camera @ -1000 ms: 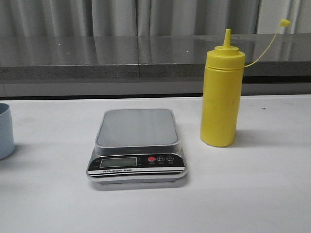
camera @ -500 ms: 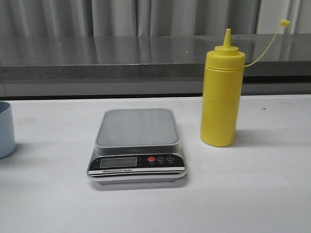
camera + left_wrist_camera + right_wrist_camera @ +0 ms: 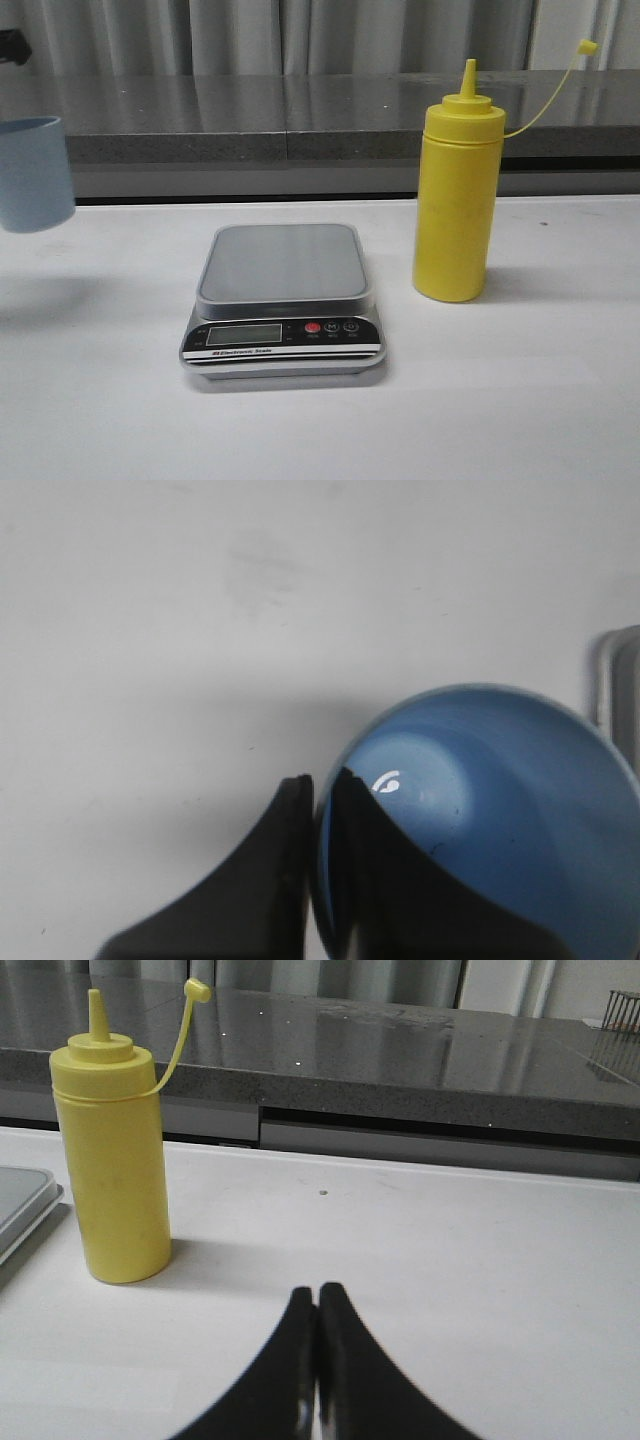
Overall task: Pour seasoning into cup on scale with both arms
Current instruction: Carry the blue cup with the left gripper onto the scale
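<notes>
The cup (image 3: pixel 35 172) is held off the counter (image 3: pixel 520 400) at about 9 o'clock from the scale (image 3: pixel 283 300), well apart from it. The left end effector (image 3: pixel 320 810) is clamped on the cup wall, one finger (image 3: pixel 270 880) outside and one inside. The right end effector (image 3: pixel 318 1305) is closed with its tips touching, holding nothing. The seasoning (image 3: pixel 457 190) is seen upright on the counter at 3 o'clock of the scale, cap (image 3: pixel 587 46) dangling on its tether. The scale platform is bare.

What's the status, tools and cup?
Left tool clamped on cup rim, cup lifted off table. Right tool shut, empty, short of bottle. Scale platform bare.
</notes>
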Robot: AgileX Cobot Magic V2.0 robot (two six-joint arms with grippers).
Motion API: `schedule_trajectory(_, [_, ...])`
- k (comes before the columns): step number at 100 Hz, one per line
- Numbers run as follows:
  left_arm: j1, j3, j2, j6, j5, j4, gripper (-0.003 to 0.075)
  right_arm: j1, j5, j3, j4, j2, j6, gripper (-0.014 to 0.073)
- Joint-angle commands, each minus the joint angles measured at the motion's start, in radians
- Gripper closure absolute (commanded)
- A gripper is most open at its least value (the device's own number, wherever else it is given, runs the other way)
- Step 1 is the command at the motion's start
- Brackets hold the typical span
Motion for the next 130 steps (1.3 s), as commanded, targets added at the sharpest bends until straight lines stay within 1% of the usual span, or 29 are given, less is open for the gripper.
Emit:
schedule_trajectory(1, [-0.058,-0.08,-0.038,0.012,0.001,-0.025,0.074,-0.006,-0.084,-0.02,-0.002,-0.021,-0.003,0.066])
schedule_trajectory(30, [-0.267,-0.192,-0.009,0.012,-0.001,-0.02,0.074,-0.006,-0.084,-0.02,-0.002,-0.021,-0.003,0.066])
schedule_trajectory(44, [-0.34,-0.231,0.046,0.012,-0.005,-0.017,0.074,-0.006,-0.084,-0.02,-0.002,-0.021,-0.003,0.066])
schedule_trajectory(58, [-0.389,-0.276,0.112,0.012,-0.005,-0.002,0.074,-0.006,-0.084,-0.02,-0.002,-0.021,-0.003,0.066])
schedule_trajectory(86, [-0.432,-0.321,0.219,0.012,-0.017,0.02,0.074,-0.006,-0.084,-0.02,-0.002,-0.021,-0.003,0.066])
schedule_trajectory(130, [-0.432,-0.321,0.257,0.012,-0.026,0.022,0.074,-0.006,-0.084,-0.02,-0.002,-0.021,-0.003,0.066])
